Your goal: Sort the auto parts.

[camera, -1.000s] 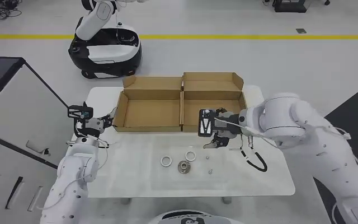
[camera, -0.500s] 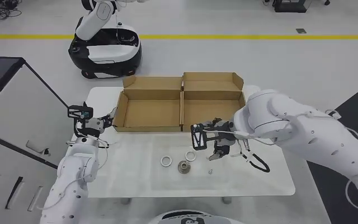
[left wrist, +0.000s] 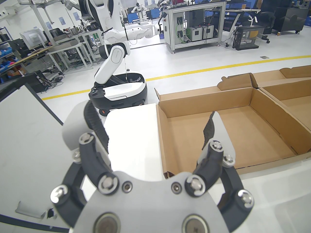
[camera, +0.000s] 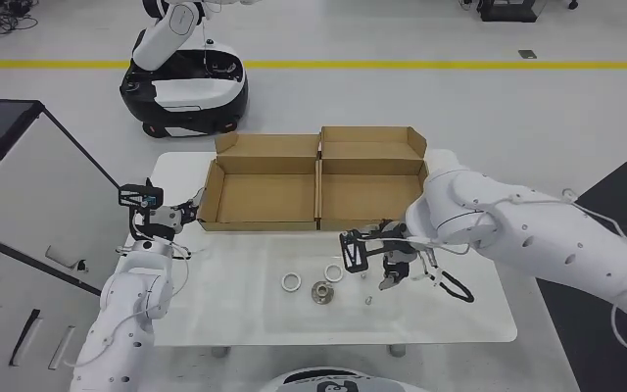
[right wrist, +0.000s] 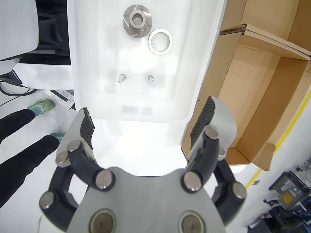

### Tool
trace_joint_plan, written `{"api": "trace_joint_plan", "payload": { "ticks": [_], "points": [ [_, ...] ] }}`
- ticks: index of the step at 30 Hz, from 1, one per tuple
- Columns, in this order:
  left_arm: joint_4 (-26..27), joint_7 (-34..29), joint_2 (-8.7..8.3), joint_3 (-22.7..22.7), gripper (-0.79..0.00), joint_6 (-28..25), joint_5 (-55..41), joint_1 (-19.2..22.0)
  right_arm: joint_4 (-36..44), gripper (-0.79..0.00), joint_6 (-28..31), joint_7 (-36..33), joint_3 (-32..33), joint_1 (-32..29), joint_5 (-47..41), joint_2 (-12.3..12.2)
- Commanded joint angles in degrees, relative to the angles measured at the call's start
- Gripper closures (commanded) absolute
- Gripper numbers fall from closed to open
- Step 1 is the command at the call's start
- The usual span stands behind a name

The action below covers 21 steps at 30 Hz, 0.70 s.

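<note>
Our right gripper (camera: 385,274), wide open and empty, has swung from over the right box (camera: 372,201) down toward 6 o'clock and now hovers just beside the small bolts (camera: 368,300), rings (camera: 334,273) and flange (camera: 321,290) at its 9 o'clock, so we judge another pick is starting.

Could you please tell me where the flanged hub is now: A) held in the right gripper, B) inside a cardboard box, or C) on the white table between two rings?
C: the flanged hub lies on the white table between a ring and a second ring, and the right gripper is open and empty.
</note>
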<state>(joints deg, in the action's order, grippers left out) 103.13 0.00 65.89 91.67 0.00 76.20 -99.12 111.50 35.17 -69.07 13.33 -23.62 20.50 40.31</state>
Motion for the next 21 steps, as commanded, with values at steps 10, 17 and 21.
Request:
{"api": "trace_joint_plan", "payload": {
  "ticks": [10, 17, 21],
  "points": [
    [0.0, 0.0, 0.0, 0.0, -0.785, 0.0, 0.0, 0.0, -0.03, -0.785, -1.51, 0.04, -1.24, -2.17, 0.93, 2.6],
    [0.0, 0.0, 0.0, 0.0, -0.785, 0.0, 0.0, 0.0, -1.34, -0.785, -2.75, 0.31, -2.25, -4.09, 3.45, 4.15],
    [0.0, 0.0, 0.0, 0.0, -0.785, 0.0, 0.0, 0.0, -1.95, -0.785, -3.32, 0.11, -2.33, -4.82, 4.47, 4.75]
  ]
}}
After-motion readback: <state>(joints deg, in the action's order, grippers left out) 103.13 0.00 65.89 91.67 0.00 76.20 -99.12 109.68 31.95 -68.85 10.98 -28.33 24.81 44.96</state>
